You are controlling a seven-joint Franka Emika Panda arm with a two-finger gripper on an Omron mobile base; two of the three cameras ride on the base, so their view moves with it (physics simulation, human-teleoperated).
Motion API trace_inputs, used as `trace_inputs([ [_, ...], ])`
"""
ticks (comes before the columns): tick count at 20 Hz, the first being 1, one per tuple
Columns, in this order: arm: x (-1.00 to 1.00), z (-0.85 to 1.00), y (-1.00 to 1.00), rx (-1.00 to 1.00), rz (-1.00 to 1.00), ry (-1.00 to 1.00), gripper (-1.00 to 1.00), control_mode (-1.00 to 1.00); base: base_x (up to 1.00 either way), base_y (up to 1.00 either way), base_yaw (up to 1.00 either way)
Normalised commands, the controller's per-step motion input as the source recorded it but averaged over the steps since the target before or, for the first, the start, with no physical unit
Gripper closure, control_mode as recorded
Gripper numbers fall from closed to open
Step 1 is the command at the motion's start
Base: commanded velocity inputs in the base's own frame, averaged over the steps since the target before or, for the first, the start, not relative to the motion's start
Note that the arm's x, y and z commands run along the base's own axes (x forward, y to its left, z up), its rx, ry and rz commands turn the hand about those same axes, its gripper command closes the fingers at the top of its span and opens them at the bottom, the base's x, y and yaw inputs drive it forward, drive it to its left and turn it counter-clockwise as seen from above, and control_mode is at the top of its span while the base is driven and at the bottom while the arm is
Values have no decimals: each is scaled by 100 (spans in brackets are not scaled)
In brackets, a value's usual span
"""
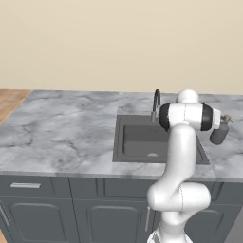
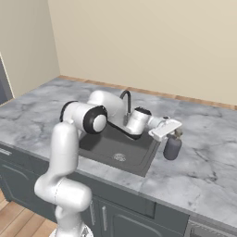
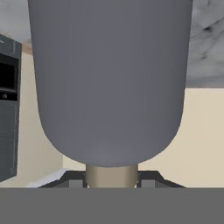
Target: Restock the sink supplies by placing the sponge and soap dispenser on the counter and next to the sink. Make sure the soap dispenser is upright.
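The step in hand is the setting down of the soap dispenser (image 2: pixel 172 146); the sponge is a later matter. The bottle stands upright, or very nearly so, on the counter (image 2: pixel 208 162) just beside the right rim of the sink (image 2: pixel 121 149), with its pale pump top uppermost. The hand (image 2: pixel 170 132) reaches over the basin from the faucet side and sits at the bottle's neck, level with the pump. In the hand view the grey body of the bottle looms close, upside down because the camera is rolled over, with the beige neck running down between the two dark fingertips (image 3: pixel 74 178), which stand close on either side of it. From this the hand appears to be pinching the dispenser at the neck, though the contact itself is half hidden at the edge of that view. From the left base view the bottle (image 1: pixel 219 132) shows past the arm's wrist, its base seemingly on the marble; whether it truly rests there or hangs a hair above cannot be told. By my judgement the placing is all but done. The next move calls for making sure the base bears on the counter, then spreading the fingers gently and drawing the hand straight away from the neck, without dragging sideways, since a tall narrow bottle held high would tip easily toward the basin.
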Motion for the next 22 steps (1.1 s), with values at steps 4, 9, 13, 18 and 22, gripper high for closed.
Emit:
trace_inputs([
  [4,34,-9,-1,0,6,8,100,-100,0,0,0],
  [9,31,-22,0,0,5,10,100,-100,0,0,0],
  [13,14,-34,0,0,5,2,100,-100,0,0,0],
  [18,0,-34,0,0,1,-3,100,-100,0,0,0],
  [22,-1,-36,0,0,0,-14,100,-100,0,0,0],
])
